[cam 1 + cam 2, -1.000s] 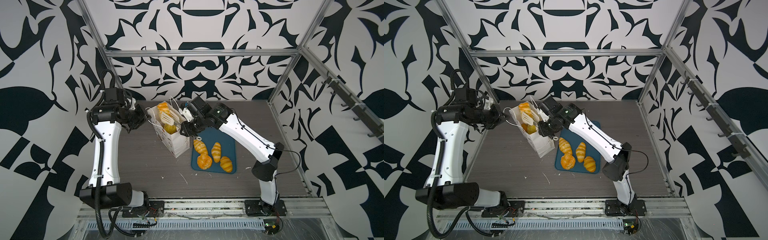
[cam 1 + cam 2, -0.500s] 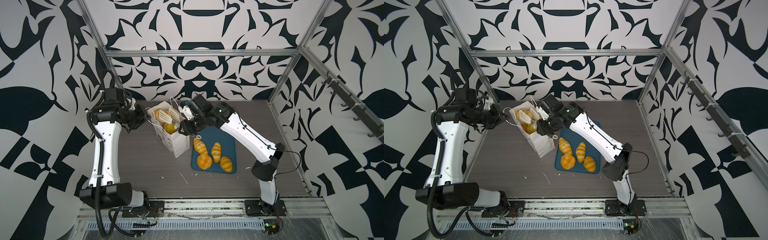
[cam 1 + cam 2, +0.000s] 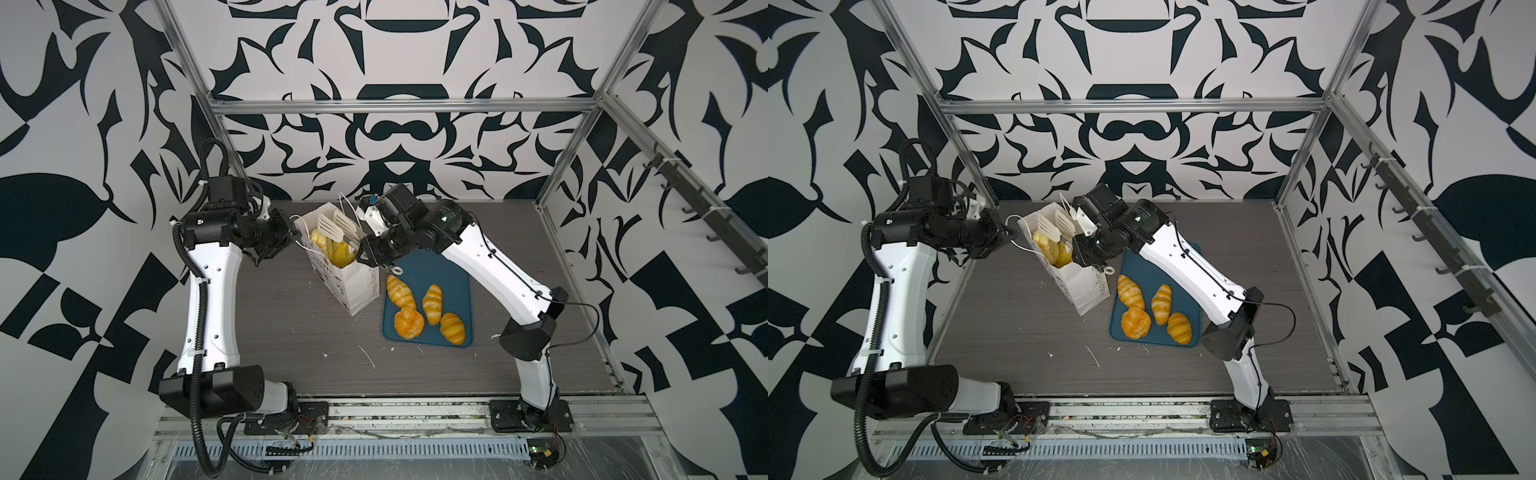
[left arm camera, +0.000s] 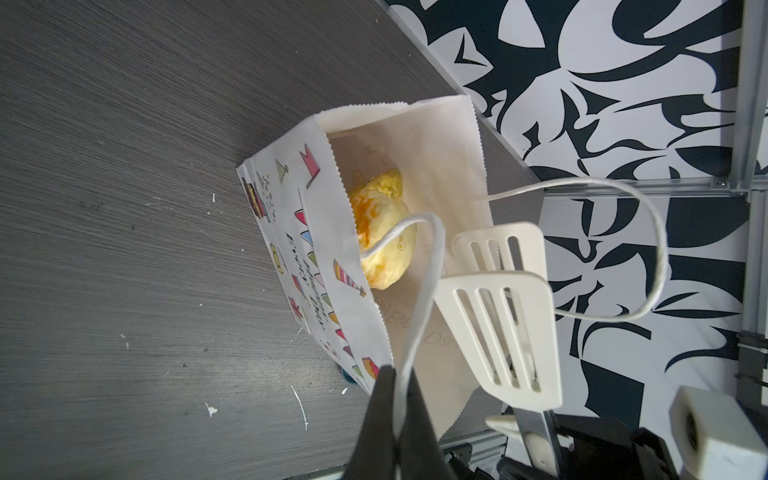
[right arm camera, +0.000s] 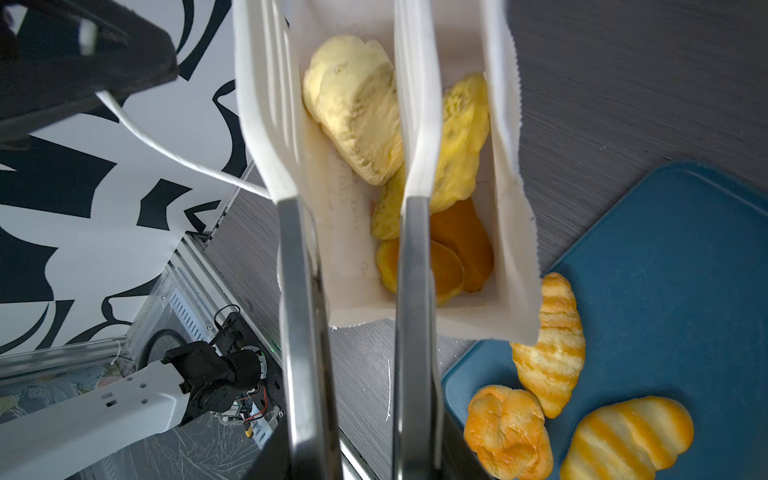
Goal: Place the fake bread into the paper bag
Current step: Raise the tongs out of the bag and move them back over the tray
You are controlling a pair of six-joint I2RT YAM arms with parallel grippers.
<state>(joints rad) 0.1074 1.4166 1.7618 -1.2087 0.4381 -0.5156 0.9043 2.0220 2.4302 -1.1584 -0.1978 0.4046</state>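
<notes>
About half done, I judge: the tall white printed paper bag (image 3: 353, 286) stands open at 11 o'clock on the grey worktop (image 3: 286, 332), with at least three glossy yellow-orange toy bread pieces (image 5: 357, 124) already inside. Still to go are three striped croissants (image 3: 432, 303) and one round bun (image 3: 409, 323) on the flat teal tray (image 3: 455, 274) at the bag's 4 o'clock. Left tool (image 4: 394, 376) is clamped on the bag's white cord handle (image 4: 419, 299). Right tool (image 3: 372, 249) grips white slotted tongs (image 3: 338, 224), blades apart and empty over the mouth.
</notes>
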